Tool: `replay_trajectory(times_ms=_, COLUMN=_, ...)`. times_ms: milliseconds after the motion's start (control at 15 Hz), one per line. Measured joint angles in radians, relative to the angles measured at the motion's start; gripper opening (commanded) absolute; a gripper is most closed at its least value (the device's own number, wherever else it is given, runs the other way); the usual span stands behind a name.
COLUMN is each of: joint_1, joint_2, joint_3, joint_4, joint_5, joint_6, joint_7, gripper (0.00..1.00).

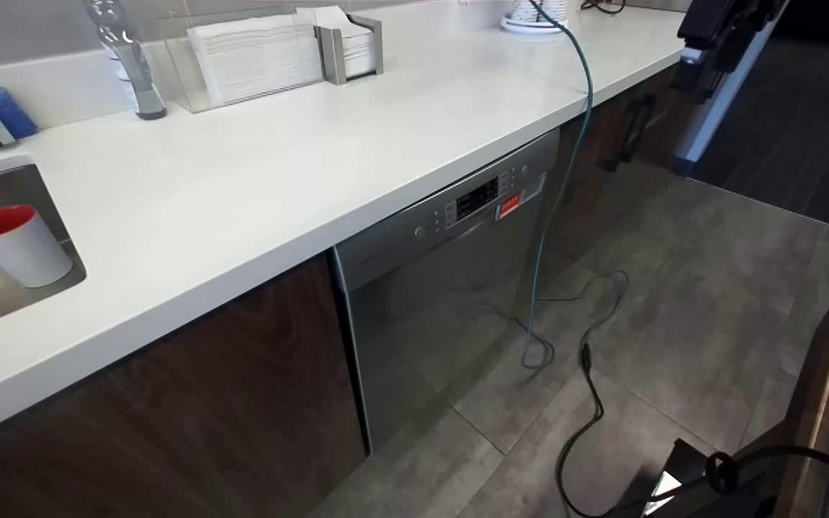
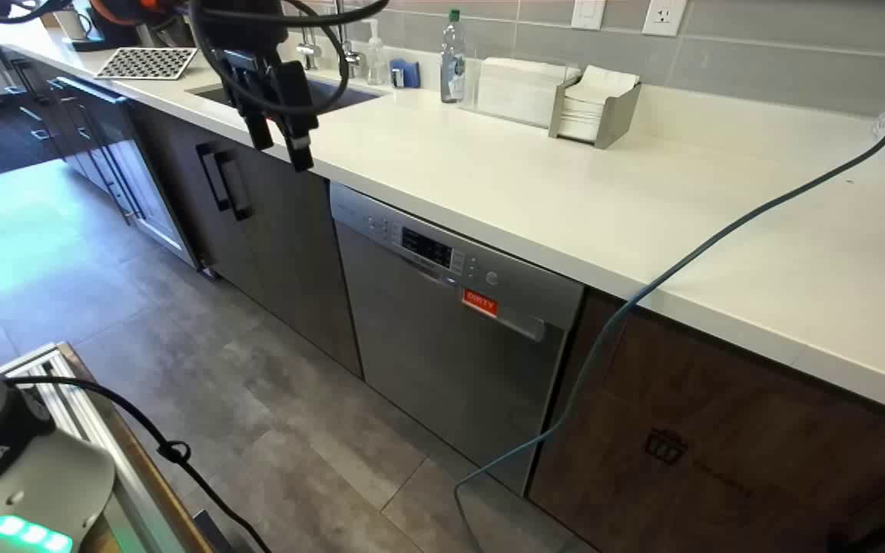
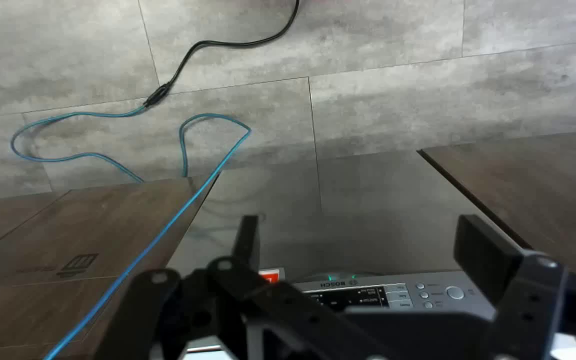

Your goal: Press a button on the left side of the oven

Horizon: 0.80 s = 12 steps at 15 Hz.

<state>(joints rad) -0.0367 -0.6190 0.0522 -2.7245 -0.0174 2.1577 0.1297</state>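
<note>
The dishwasher is a brushed-steel built-in appliance under the counter; its front shows in both exterior views (image 1: 443, 316) (image 2: 442, 361) and the wrist view (image 3: 368, 200). Its top control strip has a dark display (image 1: 477, 198), also visible in the other views (image 2: 426, 246) (image 3: 353, 297). A round button (image 1: 419, 232) with several small buttons sits on the strip's left side. In the wrist view the strip is upside down, so this round button (image 3: 454, 292) appears at right. My gripper (image 3: 360, 230) is open and empty, apart from the front; exterior views show it raised (image 2: 281, 153) (image 1: 696, 85).
A white countertop (image 2: 488, 177) overhangs the appliance. A blue cable (image 2: 688, 250) hangs across the counter edge to the floor. A sink (image 1: 8, 183) holds a white cup (image 1: 26, 248). A napkin holder (image 2: 594, 111) stands at the wall. Cabinet handles (image 2: 223, 180) stick out nearby.
</note>
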Motion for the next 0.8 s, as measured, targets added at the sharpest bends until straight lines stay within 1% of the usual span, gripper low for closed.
replay_trajectory(times_ms=600, joint_1=0.001, joint_2=0.003, joint_3=0.0, joint_4=0.0, joint_5=0.001, joint_6=0.0, joint_7=-0.001, gripper=1.0)
replay_trajectory(times_ms=800, joint_1=0.036, joint_2=0.068, joint_3=-0.003, joint_4=-0.003, joint_5=0.015, joint_6=0.046, joint_7=-0.055, gripper=1.0)
